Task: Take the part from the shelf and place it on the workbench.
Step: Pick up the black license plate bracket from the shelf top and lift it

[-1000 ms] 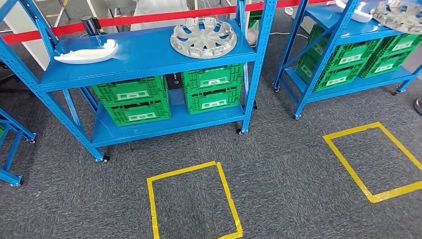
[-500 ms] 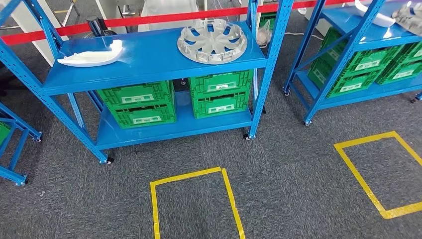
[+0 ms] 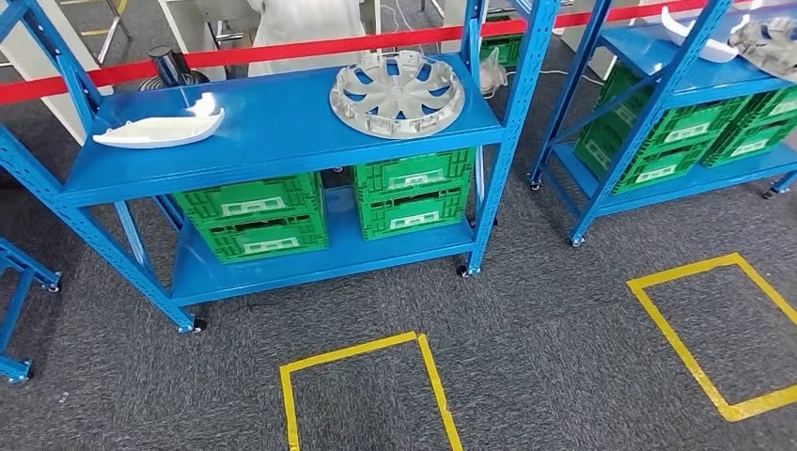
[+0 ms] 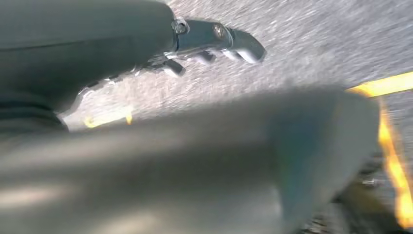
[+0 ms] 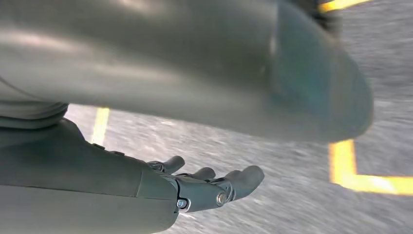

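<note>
A silver wheel cover [image 3: 397, 92] lies flat on the top board of the blue shelf [image 3: 282, 141], toward its right end. A white curved part [image 3: 160, 130] lies at the left end of the same board. My left hand [image 4: 214, 44] hangs over grey carpet, fingers straight and apart, holding nothing. My right hand [image 5: 209, 187] also hangs over the carpet with its fingers extended and nothing in them.
Green crates [image 3: 414, 193] stand on the shelf's lower board. A second blue shelf [image 3: 677, 85] with green crates and more parts stands at the right. Yellow tape squares [image 3: 362, 395] mark the grey carpet. A red barrier tape [image 3: 282, 49] runs behind the shelf.
The whole picture has shifted as the camera moved; the shelf now sits slightly lower and more to the left than half a second ago. The parts on it have not moved.
</note>
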Motion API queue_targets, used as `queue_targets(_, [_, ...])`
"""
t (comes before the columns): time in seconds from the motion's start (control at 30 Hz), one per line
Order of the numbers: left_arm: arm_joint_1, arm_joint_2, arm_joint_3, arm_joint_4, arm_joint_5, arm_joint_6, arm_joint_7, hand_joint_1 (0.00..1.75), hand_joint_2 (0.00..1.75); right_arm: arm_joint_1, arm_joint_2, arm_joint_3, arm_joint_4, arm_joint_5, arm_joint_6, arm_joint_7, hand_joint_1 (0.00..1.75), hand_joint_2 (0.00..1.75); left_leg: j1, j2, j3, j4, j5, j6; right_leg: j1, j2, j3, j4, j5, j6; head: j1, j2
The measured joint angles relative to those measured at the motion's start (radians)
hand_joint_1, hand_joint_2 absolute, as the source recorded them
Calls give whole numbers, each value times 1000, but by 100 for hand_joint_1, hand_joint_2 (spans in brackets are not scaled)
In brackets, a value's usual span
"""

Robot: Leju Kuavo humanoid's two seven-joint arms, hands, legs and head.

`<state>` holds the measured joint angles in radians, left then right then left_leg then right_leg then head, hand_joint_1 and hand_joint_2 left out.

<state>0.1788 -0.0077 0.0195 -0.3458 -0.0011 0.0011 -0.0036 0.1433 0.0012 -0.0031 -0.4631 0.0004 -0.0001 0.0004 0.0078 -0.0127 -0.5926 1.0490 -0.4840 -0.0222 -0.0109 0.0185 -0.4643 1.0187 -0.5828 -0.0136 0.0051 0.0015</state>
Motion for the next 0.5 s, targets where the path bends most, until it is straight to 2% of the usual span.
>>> queue_targets(0.1, [-16, 1, 0, -15, 0, 0, 2, 0, 175, 16, 0, 0, 14, 0, 0, -3, 0, 175, -1, 7, 6, -2, -7, 11, 0, 3, 9, -18, 1, 5, 1, 0])
queue_targets(0.2, [-21, -1, 2, -26, -1, 1, 2, 0, 175, 14, -1, -9, 27, 2, 0, -4, 0, 175, -1, 2, 8, -2, -10, 16, 0, -2, 17, -27, -1, 12, 1, 0])
queue_targets(0.33, [-37, -10, 23, -27, -39, 20, -1, 0, 175, 0, 4, -76, 43, 28, -5, -10, 0, 175, -1, -1, 9, -2, -12, 18, -1, -5, 21, -33, -1, 26, 1, 0])
queue_targets(0.5, [-62, -26, 74, -23, -126, 64, -8, 0, 175, -21, 15, -186, 64, 85, -19, -31, 0, 175, -1, -1, 12, -2, -12, 19, -1, -5, 23, -33, 0, 32, 1, 0])
